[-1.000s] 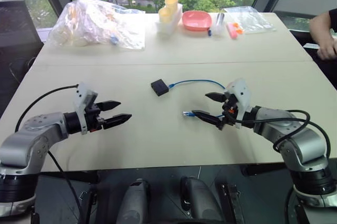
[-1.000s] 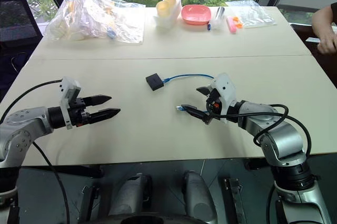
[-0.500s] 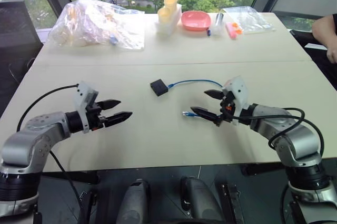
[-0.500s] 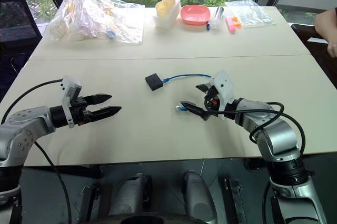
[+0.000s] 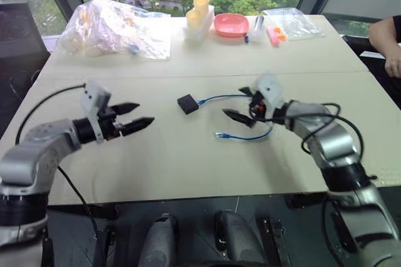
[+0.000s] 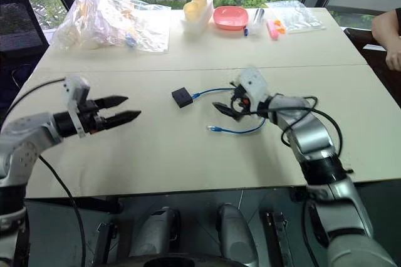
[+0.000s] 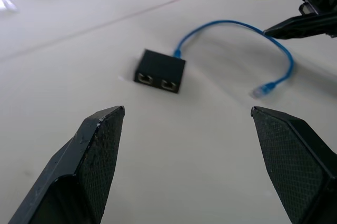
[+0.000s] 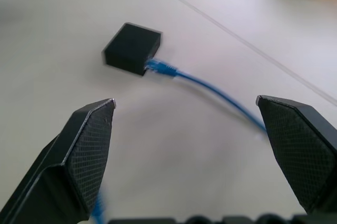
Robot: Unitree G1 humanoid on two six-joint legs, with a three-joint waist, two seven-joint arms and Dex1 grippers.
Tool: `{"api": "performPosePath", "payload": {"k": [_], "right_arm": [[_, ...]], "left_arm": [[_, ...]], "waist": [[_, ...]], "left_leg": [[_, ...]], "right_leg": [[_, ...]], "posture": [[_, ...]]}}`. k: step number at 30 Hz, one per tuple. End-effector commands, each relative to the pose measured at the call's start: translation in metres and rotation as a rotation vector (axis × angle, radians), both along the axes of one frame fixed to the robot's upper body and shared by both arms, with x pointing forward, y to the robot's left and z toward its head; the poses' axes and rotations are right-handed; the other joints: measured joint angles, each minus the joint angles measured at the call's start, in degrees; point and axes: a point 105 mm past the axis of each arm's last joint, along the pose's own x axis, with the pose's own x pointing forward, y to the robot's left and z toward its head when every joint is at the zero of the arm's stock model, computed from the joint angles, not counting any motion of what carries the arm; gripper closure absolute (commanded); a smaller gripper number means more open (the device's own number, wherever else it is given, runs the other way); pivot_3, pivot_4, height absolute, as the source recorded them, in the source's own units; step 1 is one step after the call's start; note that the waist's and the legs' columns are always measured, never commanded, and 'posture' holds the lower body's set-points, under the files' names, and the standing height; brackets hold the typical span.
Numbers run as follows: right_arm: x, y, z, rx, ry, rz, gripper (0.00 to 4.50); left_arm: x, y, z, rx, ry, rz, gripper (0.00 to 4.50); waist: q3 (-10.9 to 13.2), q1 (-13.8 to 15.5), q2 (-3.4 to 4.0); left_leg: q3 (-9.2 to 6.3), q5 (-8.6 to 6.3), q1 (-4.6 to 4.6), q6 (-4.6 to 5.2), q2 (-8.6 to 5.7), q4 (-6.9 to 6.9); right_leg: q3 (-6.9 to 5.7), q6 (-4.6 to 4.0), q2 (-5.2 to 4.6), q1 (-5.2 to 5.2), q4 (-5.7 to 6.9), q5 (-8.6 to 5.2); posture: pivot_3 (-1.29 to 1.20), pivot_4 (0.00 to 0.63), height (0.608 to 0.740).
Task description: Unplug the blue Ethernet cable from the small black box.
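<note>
both grippers gape empty, small black box (image 5: 188, 103) w/ blue ethernet cable (image 5: 247, 134) mid-table, bare top around.

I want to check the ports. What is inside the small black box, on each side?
The small black box has two empty ports on one edge. On the opposite edge, the blue Ethernet cable is plugged in; the plug's tip is hidden inside.
</note>
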Motion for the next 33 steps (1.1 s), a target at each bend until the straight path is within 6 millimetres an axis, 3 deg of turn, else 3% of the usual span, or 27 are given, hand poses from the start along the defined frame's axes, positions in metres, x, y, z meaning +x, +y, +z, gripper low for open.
{"api": "performPosePath", "payload": {"k": [1, 5, 10, 18, 22, 29, 33], "right_arm": [[0.023, 0.016, 0.004, -0.151, -0.106, 0.058, 0.0], [0.043, 0.035, -0.004, -0.327, -0.137, 0.164, 0.0], [0.059, 0.054, 0.001, -0.449, -0.108, 0.213, 0.0], [0.059, 0.049, -0.021, -0.694, -0.091, 0.26, 0.0], [0.055, 0.055, -0.022, -0.692, -0.093, 0.303, 0.0], [0.064, 0.068, -0.027, -0.796, -0.227, 0.225, 0.0], [0.063, 0.071, -0.043, -0.941, -0.31, 0.256, 0.0]], "left_arm": [[0.01, 0.007, 0.012, 0.046, -0.058, -0.011, 0.47], [0.014, 0.01, 0.016, 0.065, -0.078, -0.021, 0.47], [0.006, 0.001, 0.007, 0.048, -0.07, -0.035, 0.47], [-0.014, 0.003, -0.002, 0.011, -0.069, 0.041, 0.47], [-0.022, 0.008, -0.006, 0.013, -0.058, 0.074, 0.47], [-0.016, 0.005, -0.005, 0.026, -0.081, 0.095, 0.47], [-0.017, 0.006, -0.005, 0.023, -0.084, 0.104, 0.47]], "waist": [[0.0, -0.04, 0.0], [0.0, 0.03, 0.01], [0.03, -0.2, 0.05], [0.03, 0.02, 0.05], [0.02, 0.08, 0.04], [-0.01, -0.58, 0.0], [-0.05, -1.47, 0.0]], "left_leg": [[0.01, 0.0, 0.01, 0.0, 0.0, 0.0], [0.03, 0.0, -0.08, 0.0, 0.0, -0.13], [0.08, 0.0, -0.19, 0.0, 0.0, -0.16], [0.05, 0.0, -0.16, -0.02, 0.0, -0.14], [0.06, 0.0, -0.05, -0.02, -0.01, -0.13], [0.05, 0.09, 0.15, -0.17, -0.01, -0.06], [0.01, 0.2, 0.26, -0.35, 0.0, -0.07]], "right_leg": [[0.01, 0.0, 0.0, 0.0, 0.03, 0.0], [0.02, 0.28, -0.02, -0.07, -0.03, 0.04], [0.04, 0.33, -0.06, -0.15, -0.09, 0.07], [0.04, 0.24, -0.16, -0.12, -0.01, 0.03], [0.05, 0.15, -0.16, -0.1, 0.12, -0.02], [0.08, 0.02, -0.13, -0.06, 0.44, -0.03], [0.09, -0.03, -0.11, 0.02, 0.51, 0.01]], "posture": [[0.0, 0.15, 0.74], [0.0, 0.15, 0.74], [0.0, 0.15, 0.74], [0.0, 0.15, 0.74], [0.0, 0.15, 0.74], [0.0, 0.15, 0.74], [0.0, 0.15, 0.74]]}}
